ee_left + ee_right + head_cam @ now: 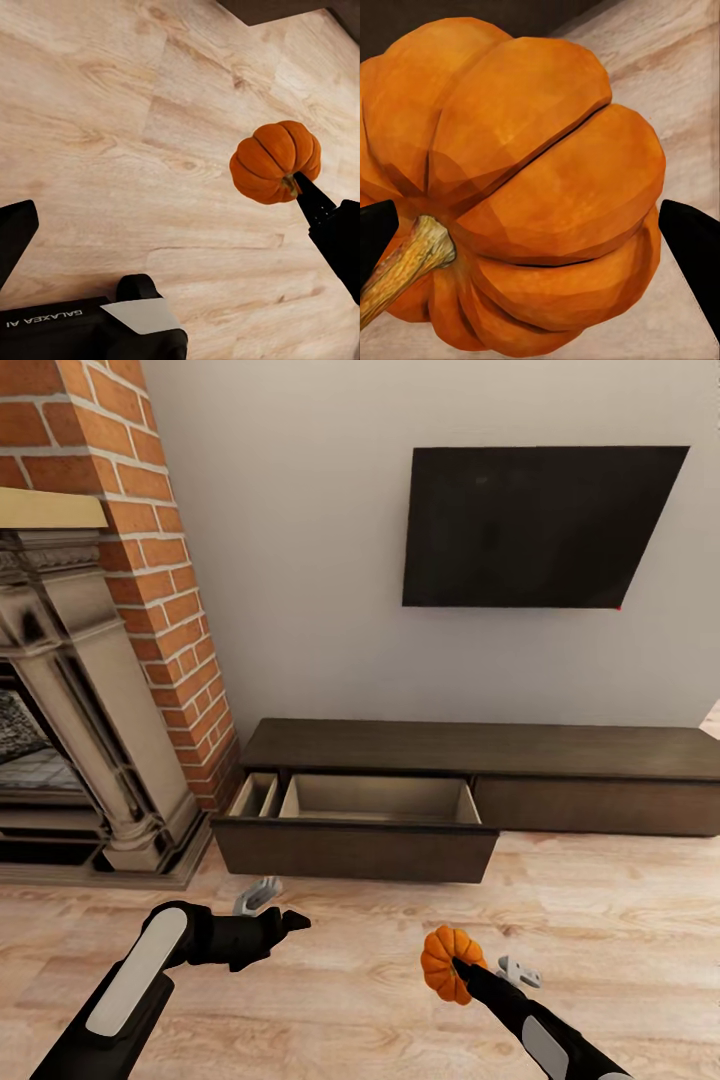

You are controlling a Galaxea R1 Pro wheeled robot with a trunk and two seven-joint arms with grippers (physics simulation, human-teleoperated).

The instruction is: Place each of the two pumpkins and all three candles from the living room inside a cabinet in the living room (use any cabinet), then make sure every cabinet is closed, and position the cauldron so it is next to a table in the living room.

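Item: pumpkin (pixel 444 963). Orange, ribbed, short stem. The right gripper (pixel 462 966) is holding it above the wood floor (pixel 360 1000), its fingers clamped on it, well short of the cabinet (pixel 480 745).

Item: cabinet. Long, low, dark brown, standing against the wall under a TV (pixel 535 525). Its left drawer (pixel 380 800) is standing pulled out, pale inside, and what shows of the inside is holding nothing. A narrower compartment (pixel 255 795) beside it is also standing open. The right front is sitting flush.

Item: left gripper (pixel 285 922). It is hanging over the floor, carrying nothing; whether its fingers are apart or together cannot be told.

Progress, as judged: one pumpkin is in hand and the drawer is waiting, so the first placing is under way but not done. Nothing seems stowed yet. The second pumpkin, three candles, shutting the cabinet and moving the cauldron all appear to be left.

Views compared: the head view is giving the whole layout, with drawer, brick fireplace (pixel 90 660) and both arms. The left wrist view is showing the pumpkin (pixel 274 162) side-on, gripped near the stem by the right gripper (pixel 300 182), with bare floor (pixel 112 112) beneath. The right wrist view is giving the pumpkin (pixel 532 187) close up, its stem (pixel 405 262) angled out to one side, dark fingertips (pixel 690 240) flanking it.
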